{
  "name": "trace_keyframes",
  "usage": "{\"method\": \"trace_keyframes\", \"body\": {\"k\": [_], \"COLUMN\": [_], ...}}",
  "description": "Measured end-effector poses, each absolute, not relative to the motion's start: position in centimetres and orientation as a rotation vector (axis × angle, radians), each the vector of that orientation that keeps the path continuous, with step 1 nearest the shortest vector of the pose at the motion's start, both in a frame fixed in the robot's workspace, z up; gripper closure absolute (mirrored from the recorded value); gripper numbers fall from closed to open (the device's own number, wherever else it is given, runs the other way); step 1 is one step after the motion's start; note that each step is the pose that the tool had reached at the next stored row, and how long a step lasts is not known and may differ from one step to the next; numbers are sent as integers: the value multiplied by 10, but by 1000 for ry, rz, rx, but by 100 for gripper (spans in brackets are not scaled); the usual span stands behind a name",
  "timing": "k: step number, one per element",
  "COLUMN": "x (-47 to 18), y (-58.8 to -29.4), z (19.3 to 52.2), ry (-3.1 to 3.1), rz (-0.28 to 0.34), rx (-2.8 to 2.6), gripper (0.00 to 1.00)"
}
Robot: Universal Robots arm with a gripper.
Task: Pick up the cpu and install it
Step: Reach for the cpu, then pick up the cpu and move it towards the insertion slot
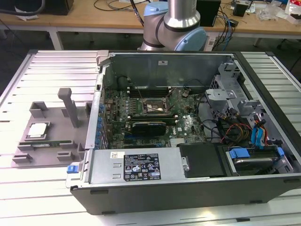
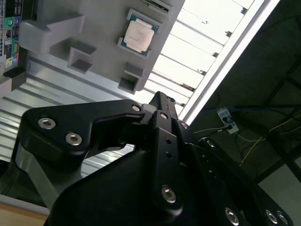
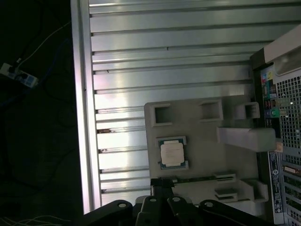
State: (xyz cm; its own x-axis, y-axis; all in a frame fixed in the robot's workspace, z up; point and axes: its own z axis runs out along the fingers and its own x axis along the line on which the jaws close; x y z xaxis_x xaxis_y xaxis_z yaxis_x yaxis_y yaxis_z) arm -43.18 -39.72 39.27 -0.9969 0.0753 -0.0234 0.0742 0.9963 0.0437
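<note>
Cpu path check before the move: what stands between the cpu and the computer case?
In the exterior view, the upright post of the gray holder stands between the cpu and the computer case.

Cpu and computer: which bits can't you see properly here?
The arm: cut off by the exterior view's top edge.
Under the cpu: hidden in the first wrist view; it lies flat on the grey holder.
Pins in the socket: too small in the exterior view.

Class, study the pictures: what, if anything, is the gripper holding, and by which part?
Nothing is seen held. The cpu lies in its grey holder, apart from the gripper.
</note>
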Motion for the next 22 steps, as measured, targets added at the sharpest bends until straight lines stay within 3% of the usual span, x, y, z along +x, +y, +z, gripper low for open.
{"method": "trace_keyframes", "body": {"k": [7,10,11,13,22], "x": [-436,-437,-438,-439,-440], "y": [-397,-397,-397,-397,-397], "z": [393,393,393,393,385], "ry": [3114,3114,3114,3114,3114], "rz": [67,67,67,67,67], "rx": [116,117,117,117,117], "gripper": [89,71,52,40,40]}}
